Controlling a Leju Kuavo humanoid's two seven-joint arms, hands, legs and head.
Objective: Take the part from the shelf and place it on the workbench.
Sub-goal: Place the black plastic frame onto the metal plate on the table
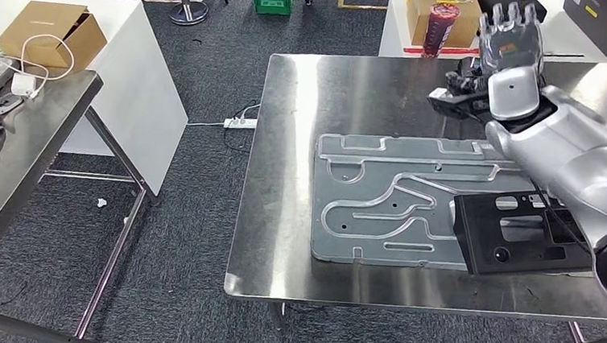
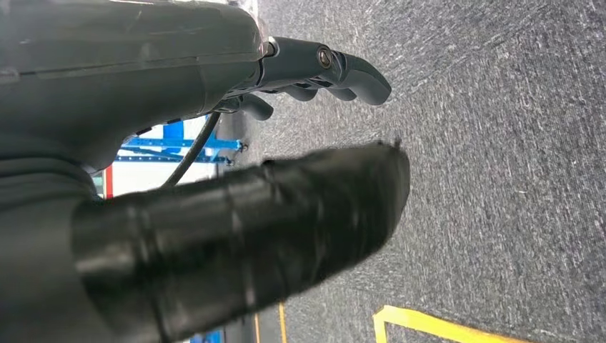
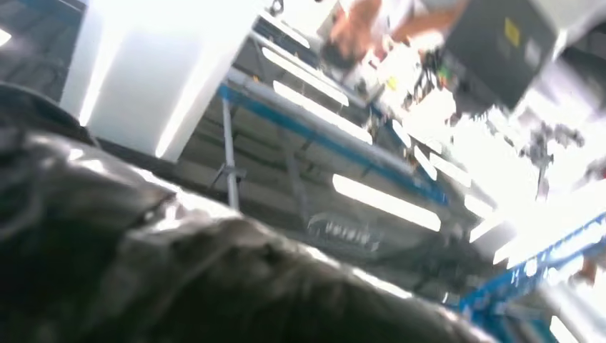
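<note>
Steel tabletop (image 1: 288, 221) carries, nearest, a black bracket part (image 1: 515, 241) lying on a grey stamped plate (image 1: 383, 198). Beyond it the right hand (image 1: 509, 40) is raised, fingers (image 1: 515, 15) spread and holding nothing. Left hand (image 2: 314, 71) hangs over carpet, fingers loosely curled, empty.

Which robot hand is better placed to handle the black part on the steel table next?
Probably the right: the right robot hand is raised over the steel table, near the black part. The left robot hand hangs over carpet.
</note>
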